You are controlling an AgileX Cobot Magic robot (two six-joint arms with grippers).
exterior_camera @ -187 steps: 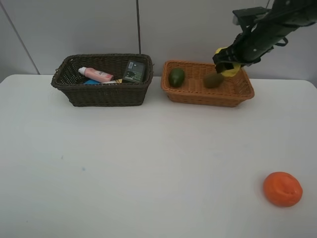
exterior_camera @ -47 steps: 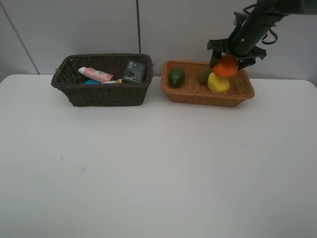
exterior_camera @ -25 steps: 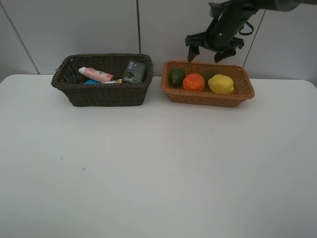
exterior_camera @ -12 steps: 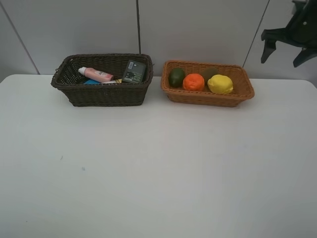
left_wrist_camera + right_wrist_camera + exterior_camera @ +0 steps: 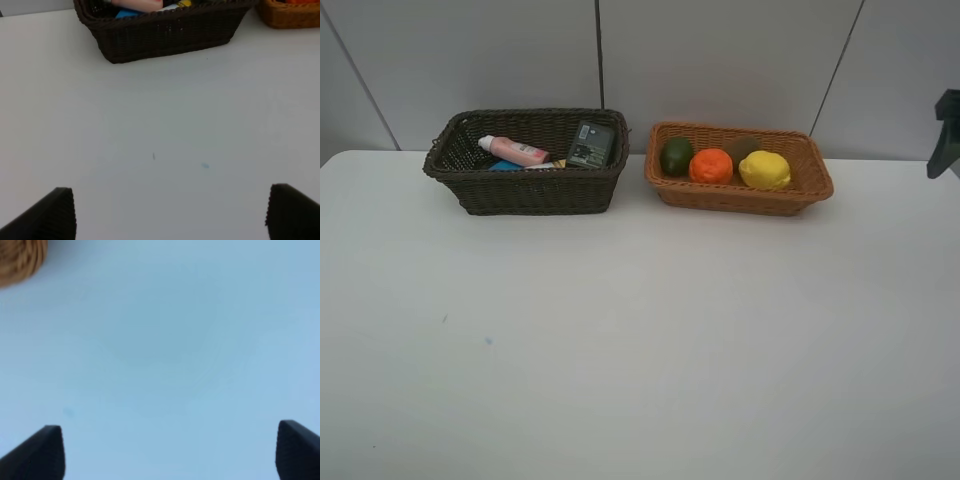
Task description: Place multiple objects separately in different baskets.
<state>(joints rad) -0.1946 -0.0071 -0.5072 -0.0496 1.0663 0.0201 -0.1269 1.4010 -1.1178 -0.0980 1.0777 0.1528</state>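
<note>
Both pincers gape wide above bare table.

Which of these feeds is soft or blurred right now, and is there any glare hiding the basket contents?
Exterior high: sharp, even light, no glare; the orange and lemon in the tan basket read clearly. Left wrist: fairly sharp on the dark basket. Right wrist: soft, bluish cast, the tan basket's corner is blurred.
</note>
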